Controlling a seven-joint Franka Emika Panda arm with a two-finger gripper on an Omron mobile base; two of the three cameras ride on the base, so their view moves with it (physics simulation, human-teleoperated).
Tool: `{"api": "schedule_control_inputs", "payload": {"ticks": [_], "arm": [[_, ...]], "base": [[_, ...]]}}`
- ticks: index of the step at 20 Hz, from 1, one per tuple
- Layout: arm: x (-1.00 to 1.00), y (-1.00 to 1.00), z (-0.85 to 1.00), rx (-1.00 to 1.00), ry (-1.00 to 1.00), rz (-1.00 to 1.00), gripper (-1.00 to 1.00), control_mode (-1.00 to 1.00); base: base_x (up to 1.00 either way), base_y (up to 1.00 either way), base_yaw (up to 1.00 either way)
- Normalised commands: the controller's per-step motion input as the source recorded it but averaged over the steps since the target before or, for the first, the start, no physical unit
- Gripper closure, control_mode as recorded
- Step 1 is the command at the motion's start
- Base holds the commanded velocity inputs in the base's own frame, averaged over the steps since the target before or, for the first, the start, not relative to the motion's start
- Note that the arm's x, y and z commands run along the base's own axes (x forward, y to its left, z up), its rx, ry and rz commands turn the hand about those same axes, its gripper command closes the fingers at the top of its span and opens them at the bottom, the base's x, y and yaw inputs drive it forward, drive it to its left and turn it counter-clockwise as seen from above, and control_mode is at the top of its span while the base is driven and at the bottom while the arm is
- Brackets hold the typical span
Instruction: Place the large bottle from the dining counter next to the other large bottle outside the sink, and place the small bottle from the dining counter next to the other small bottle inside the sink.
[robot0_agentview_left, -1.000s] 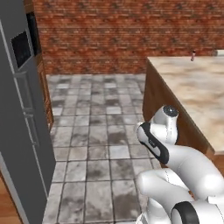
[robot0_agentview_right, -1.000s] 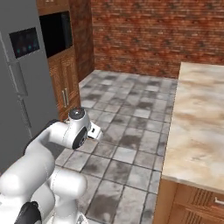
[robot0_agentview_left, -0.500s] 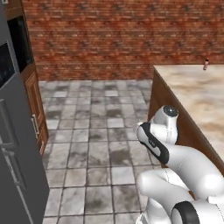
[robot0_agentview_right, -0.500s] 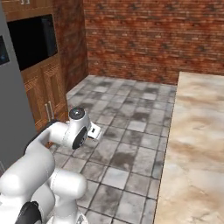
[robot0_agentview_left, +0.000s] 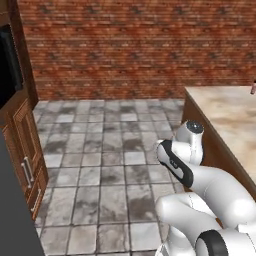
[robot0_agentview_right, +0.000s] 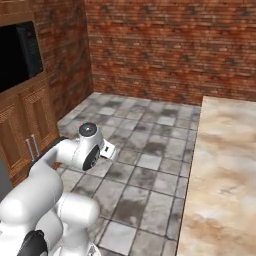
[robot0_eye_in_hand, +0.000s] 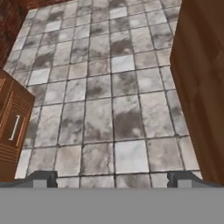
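The dining counter (robot0_agentview_left: 226, 116) fills the right side, a beige marbled top (robot0_agentview_right: 220, 165) over reddish wood. At its far end, cut by the frame edge, stands a small pinkish thing (robot0_agentview_left: 253, 88), probably the small bottle. The large bottle and the sink are out of view. My arm is folded low in front of the base. In the hand view my gripper (robot0_eye_in_hand: 113, 178) looks down at the tiled floor, its two tips wide apart, open and holding nothing. The counter's wooden side (robot0_eye_in_hand: 201, 87) stands just to the right of the gripper.
A brick wall (robot0_agentview_left: 130, 45) closes the back. Wooden cabinets with a dark built-in oven (robot0_agentview_right: 20, 55) line the left, and a cabinet corner (robot0_eye_in_hand: 13, 127) shows left of the gripper. Grey tiled floor (robot0_agentview_left: 105, 165) lies between cabinets and counter.
The whole picture has shifted because the base has moved. The grey fridge has slid off to the left and the brick wall now faces the cameras. The arm's pose and the open gripper are unchanged.
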Motion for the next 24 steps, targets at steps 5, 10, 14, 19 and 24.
{"api": "schedule_control_inputs", "payload": {"ticks": [5, 10, 14, 19, 24], "arm": [[0.00, 0.00, 0.00, 0.00, 0.00, 0.00, -1.00, 1.00], [0.00, 0.00, 0.00, 0.00, 0.00, 0.00, -1.00, 1.00], [0.00, 0.00, 0.00, 0.00, 0.00, 0.00, -1.00, 1.00], [0.00, 0.00, 0.00, 0.00, 0.00, 0.00, -1.00, 1.00], [0.00, 0.00, 0.00, 0.00, 0.00, 0.00, -1.00, 1.00]], "base": [[1.00, 0.00, 0.00], [1.00, 0.00, 0.00], [1.00, 0.00, 0.00], [1.00, 0.00, 0.00], [1.00, 0.00, -0.02]]}}
